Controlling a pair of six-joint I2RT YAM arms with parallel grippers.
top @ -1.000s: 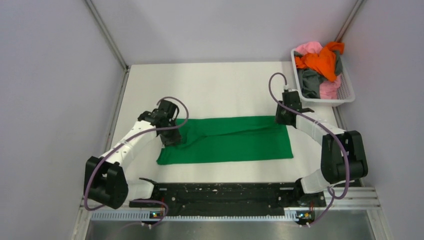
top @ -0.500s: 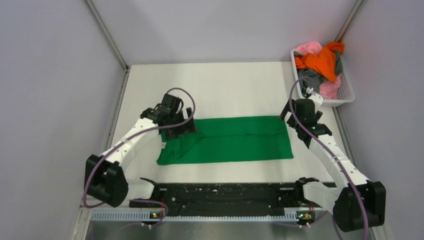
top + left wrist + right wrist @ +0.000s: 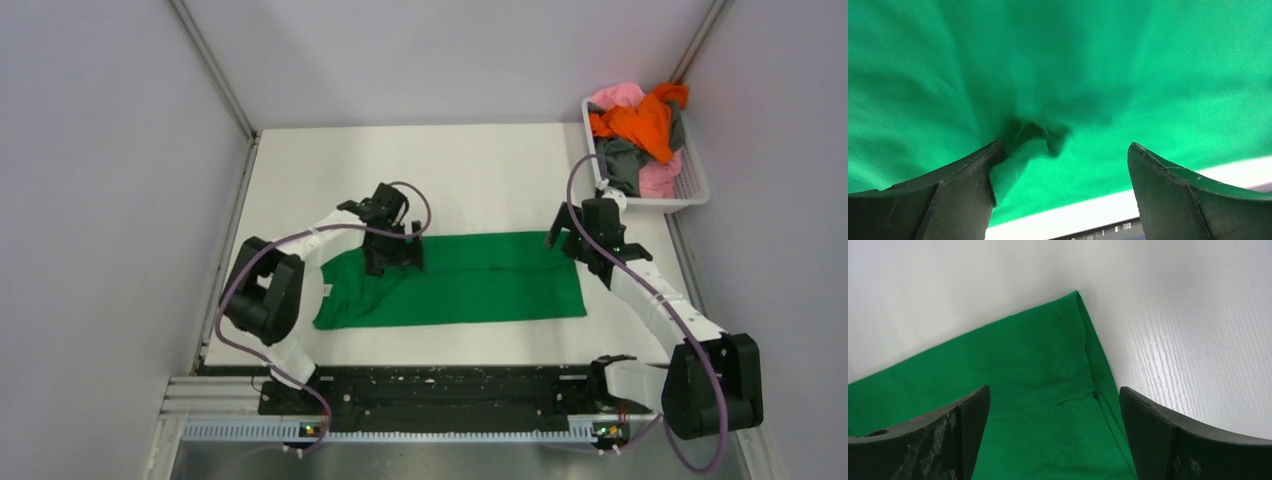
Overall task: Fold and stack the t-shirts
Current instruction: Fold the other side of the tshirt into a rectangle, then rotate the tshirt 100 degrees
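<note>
Since a second ago my left pincer (image 3: 396, 252) has swung right along the green t-shirt (image 3: 480, 285), lying flat on the table (image 3: 450, 170); it gapes wide, cloth puckered against one finger. My right pincer (image 3: 560, 238), wide too, hangs over the far right corner. Folding has begun, I judge; next both must pinch cloth. Fingertip contact is hidden.

Bare table (image 3: 460, 170) is lying open beyond the shirt (image 3: 490, 285). The basket (image 3: 692, 185) is crowding the far right corner, near the right gripper (image 3: 558, 240); walls (image 3: 120, 200) are hemming both sides.
</note>
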